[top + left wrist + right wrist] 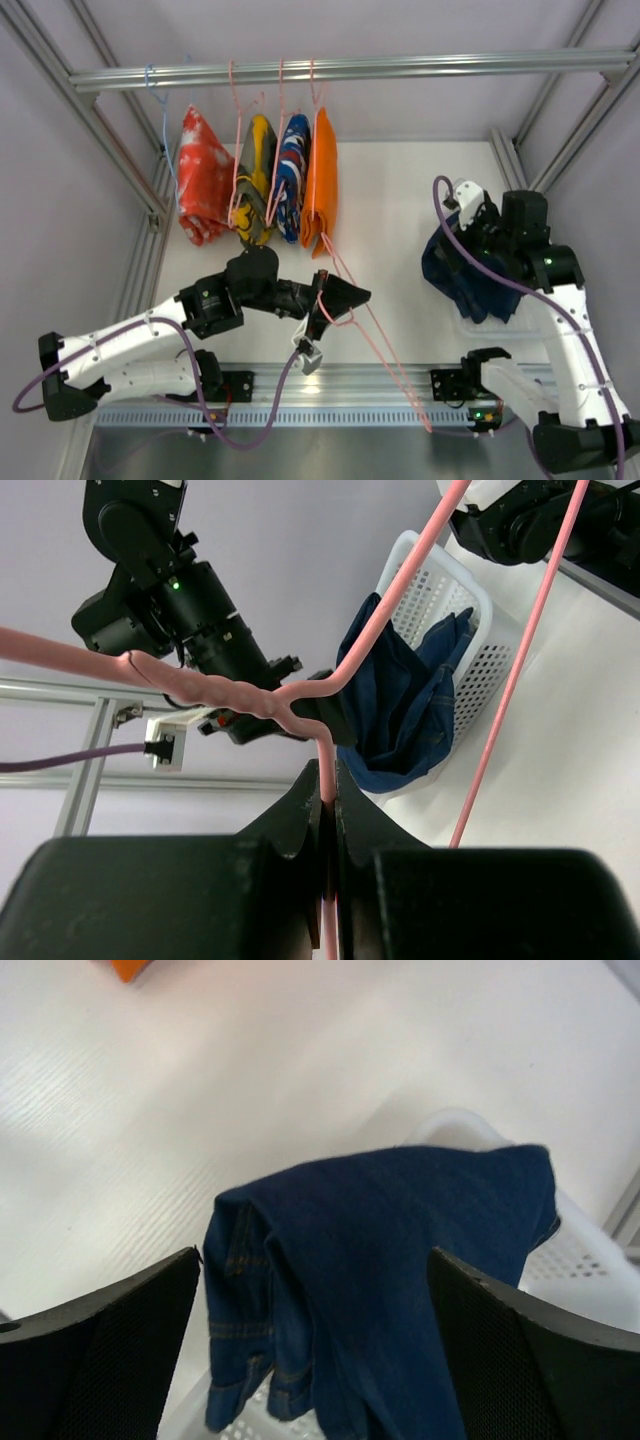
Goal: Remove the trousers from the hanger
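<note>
- Left fingers (pixel 290 825) are pinched shut on the bare pink wire hanger (pixel 240 702).
- Right fingers (pixel 110 1330) are spread wide and hold nothing, above the jeans (pixel 400 1250), which are draped over the white basket (pixel 590 1260) at right of the top view.
- Removal looks done.

The trousers (pixel 400 1260) lie draped over the basket (pixel 590 1250) on the surface (pixel 150 1090), just below the right tool (pixel 315 1255), while the hanger (pixel 210 692) sits clamped in the left tool (pixel 330 815), well to their left.

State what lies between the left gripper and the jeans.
Top view: a side of the pink wire hanger crosses beside the left gripper; otherwise bare table up to the jeans.
</note>
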You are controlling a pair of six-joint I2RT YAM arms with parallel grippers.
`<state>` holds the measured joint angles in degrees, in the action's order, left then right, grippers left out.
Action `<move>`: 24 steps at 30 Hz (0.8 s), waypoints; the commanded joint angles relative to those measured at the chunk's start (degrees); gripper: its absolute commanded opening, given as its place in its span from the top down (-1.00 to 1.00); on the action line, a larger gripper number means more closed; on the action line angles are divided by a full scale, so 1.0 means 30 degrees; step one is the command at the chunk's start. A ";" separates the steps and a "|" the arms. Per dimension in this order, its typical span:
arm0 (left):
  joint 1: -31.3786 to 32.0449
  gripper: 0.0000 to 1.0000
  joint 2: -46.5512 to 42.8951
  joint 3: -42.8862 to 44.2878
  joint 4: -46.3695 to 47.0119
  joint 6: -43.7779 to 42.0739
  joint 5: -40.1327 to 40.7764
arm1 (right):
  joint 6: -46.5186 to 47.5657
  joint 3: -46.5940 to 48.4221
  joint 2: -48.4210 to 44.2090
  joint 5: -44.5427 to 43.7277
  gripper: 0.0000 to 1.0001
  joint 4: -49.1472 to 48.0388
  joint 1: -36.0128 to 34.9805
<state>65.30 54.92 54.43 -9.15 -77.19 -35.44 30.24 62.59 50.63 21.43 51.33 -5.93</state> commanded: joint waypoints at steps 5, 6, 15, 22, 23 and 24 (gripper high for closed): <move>-0.0057 1.00 0.0152 0.0751 0.0588 -0.0022 -0.0081 | 0.1314 -0.1613 0.2775 -0.4240 -0.61 -0.4806 -0.2212; -0.0057 1.00 0.0123 0.0752 0.0588 -0.0052 0.0006 | 0.1781 -0.1846 0.3042 -0.4591 -0.58 -0.4719 -0.2182; -0.0057 1.00 0.0093 0.0547 0.0646 -0.0140 0.0241 | 0.2928 -0.2935 0.2781 -0.6847 0.36 -0.4307 -0.0546; -0.0086 1.00 -0.0053 0.0342 0.0647 -0.0081 0.0622 | 0.2021 0.0550 -0.0554 -0.5152 1.00 -0.2083 0.1684; -0.0086 1.00 -0.0082 0.0312 0.0676 -0.0081 0.0796 | 0.1991 0.0815 -0.1371 -0.5499 1.00 -0.1878 0.1714; -0.0086 1.00 -0.0112 0.0312 0.0676 -0.0139 0.0856 | 0.2107 0.0904 -0.1669 -0.5938 1.00 -0.1383 0.1772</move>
<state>65.28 54.94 54.43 -9.13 -77.03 -32.82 37.41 59.24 51.88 4.01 45.08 -1.54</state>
